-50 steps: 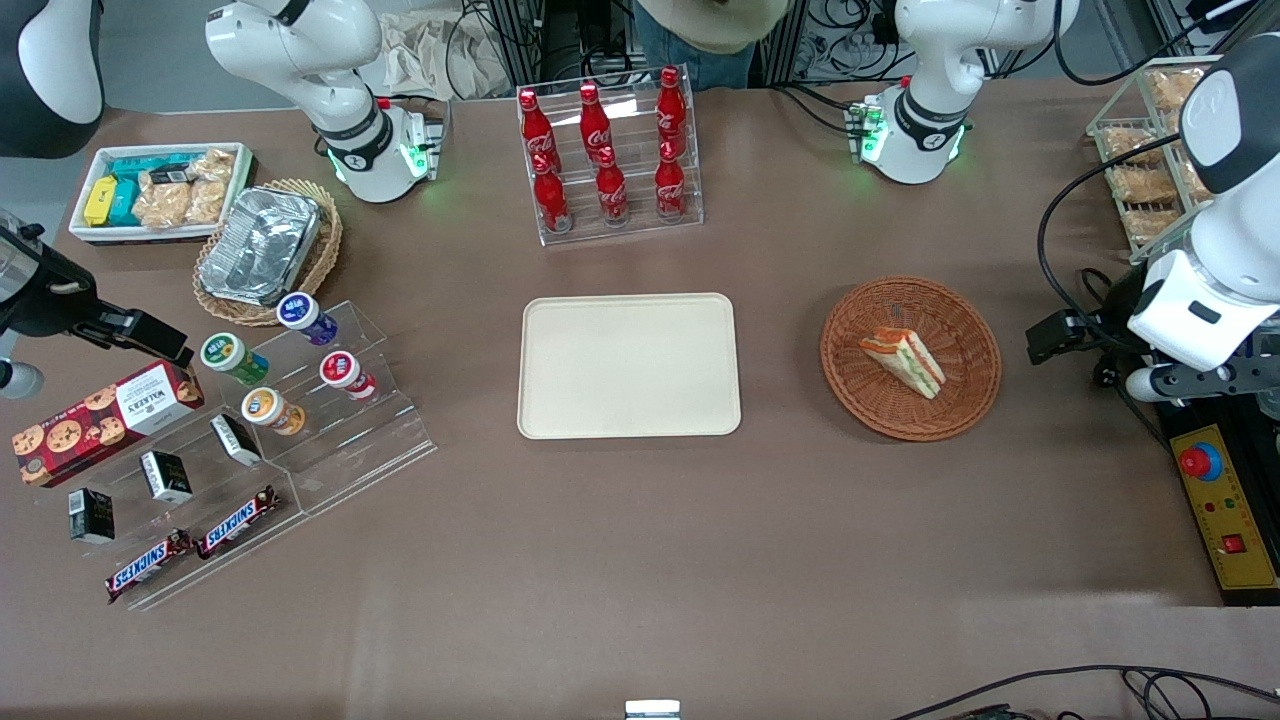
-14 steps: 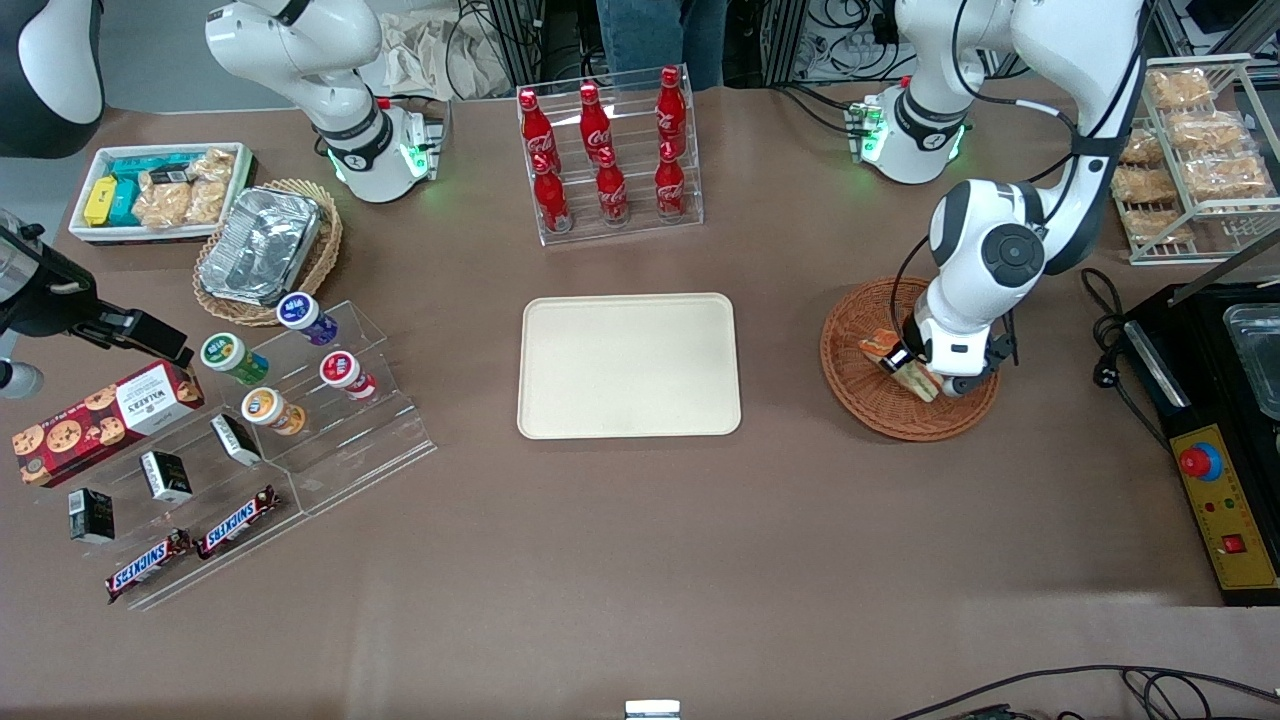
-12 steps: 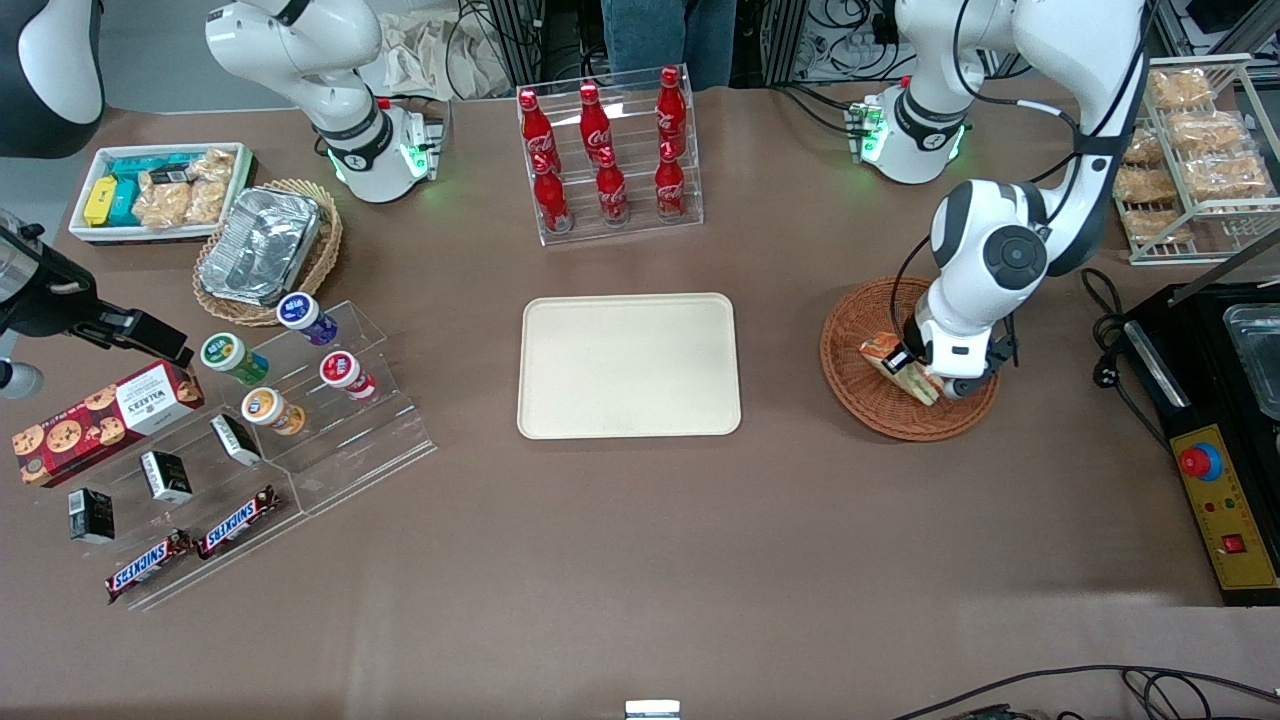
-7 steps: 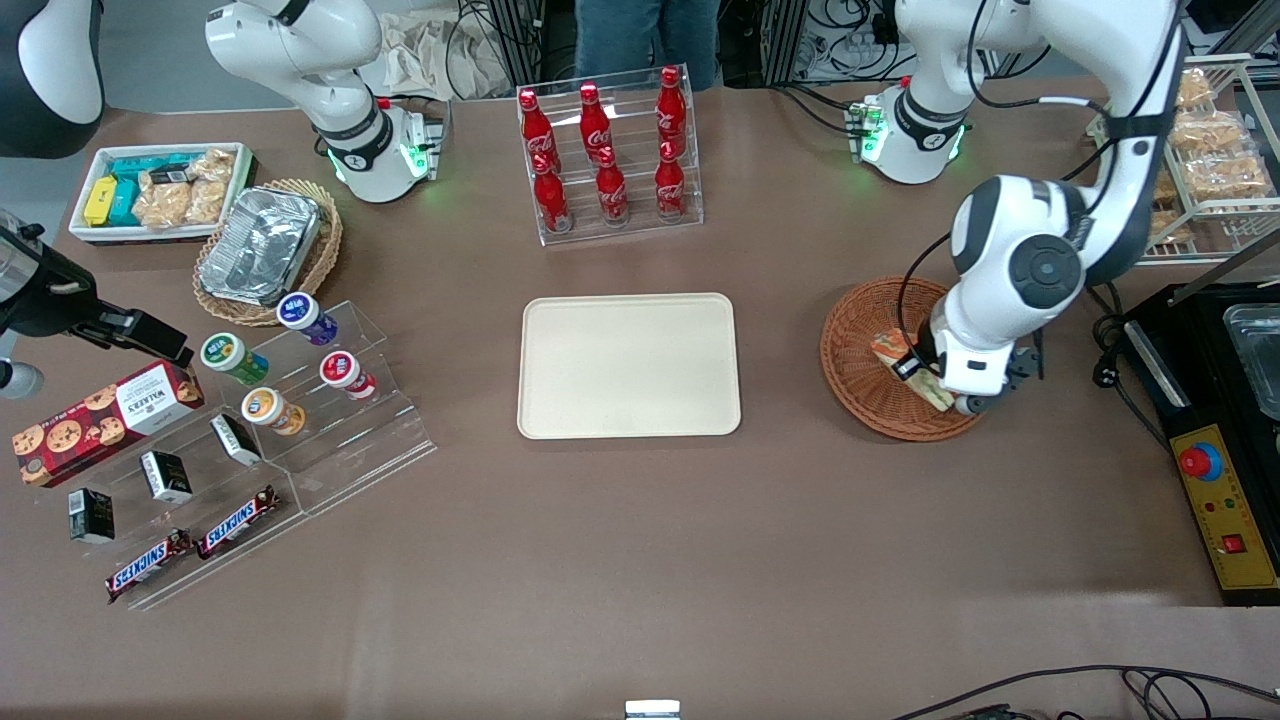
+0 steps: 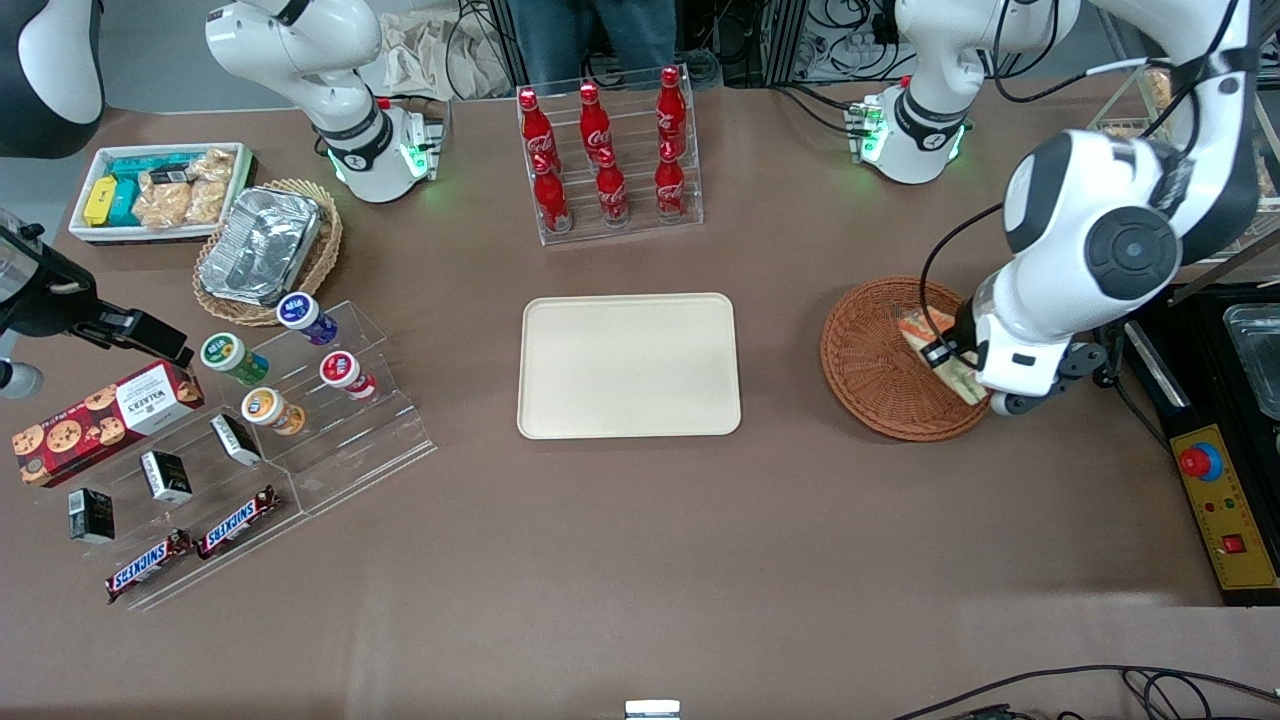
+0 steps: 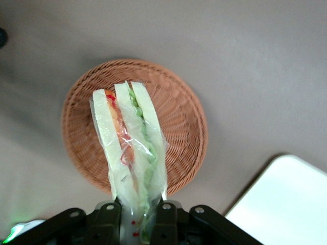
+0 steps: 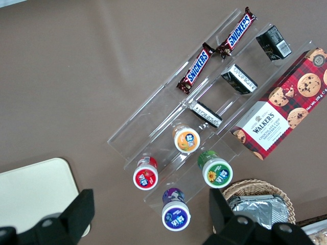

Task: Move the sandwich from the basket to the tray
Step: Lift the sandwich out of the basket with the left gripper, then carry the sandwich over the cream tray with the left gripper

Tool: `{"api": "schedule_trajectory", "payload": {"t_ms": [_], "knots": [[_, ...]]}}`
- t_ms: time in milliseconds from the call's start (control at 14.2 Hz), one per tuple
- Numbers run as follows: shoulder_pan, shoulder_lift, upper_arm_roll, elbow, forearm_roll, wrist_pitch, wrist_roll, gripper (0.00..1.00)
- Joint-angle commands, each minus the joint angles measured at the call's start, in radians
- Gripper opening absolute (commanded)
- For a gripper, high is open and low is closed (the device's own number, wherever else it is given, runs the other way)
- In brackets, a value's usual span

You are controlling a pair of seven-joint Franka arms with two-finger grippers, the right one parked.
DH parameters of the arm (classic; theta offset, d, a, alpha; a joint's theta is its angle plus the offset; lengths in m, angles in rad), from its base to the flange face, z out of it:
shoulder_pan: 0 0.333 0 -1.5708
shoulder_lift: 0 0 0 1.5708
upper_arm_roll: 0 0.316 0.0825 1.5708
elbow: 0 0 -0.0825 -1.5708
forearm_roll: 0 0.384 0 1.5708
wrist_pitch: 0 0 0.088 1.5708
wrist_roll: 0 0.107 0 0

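The pincer (image 6: 137,217) was closed on the sandwich (image 6: 130,148), gripping one narrow end of the wrapped wedge between its two fingers (image 6: 164,217). The rest of the sandwich projected freely away from the pincer, clear of any support. In the wrist view the basket (image 6: 184,117) lay directly below the pincer and the sandwich, and nothing remained in it. The sandwich appeared lifted clear of the weave. In the front view the pincer (image 5: 958,362) hung over the basket's (image 5: 870,350) edge nearest the working arm's end of the tabletop (image 5: 640,540). The tray (image 5: 629,365) lay well apart from the pincer, toward the parked arm's end, with bare tabletop between.

Judged status: grasp and lift complete; transfer and release not yet done.

Hazards from this point:
- The grip held only one end over slick film. A quick sideways move could swing the free end and let the wedge slide out.
- The bread looked soft. Excess squeeze could crush the layers; too little could let the wrapper slip.
- A low carry could snag the hanging end on the basket rim.
- Release short of the tray, or from too high, could leave the sandwich on the tabletop or tip it over the low rim.
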Motion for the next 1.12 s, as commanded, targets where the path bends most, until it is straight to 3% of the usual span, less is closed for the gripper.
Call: {"api": "schedule_trajectory", "payload": {"t_ms": [0,351,561,842,1053], "knots": [[0.013,-0.001,0.005,0.118,0.012,-0.152,0.125,0.0],[0.004,0.0,-0.024,0.153,0.003,-0.208,0.218,0.0],[-0.01,0.022,-0.099,0.184,0.0,-0.208,0.209,0.0],[-0.01,0.052,-0.23,0.182,-0.06,-0.189,0.149,0.0],[-0.011,0.106,-0.317,0.143,-0.065,-0.081,0.1,0.0]]}}
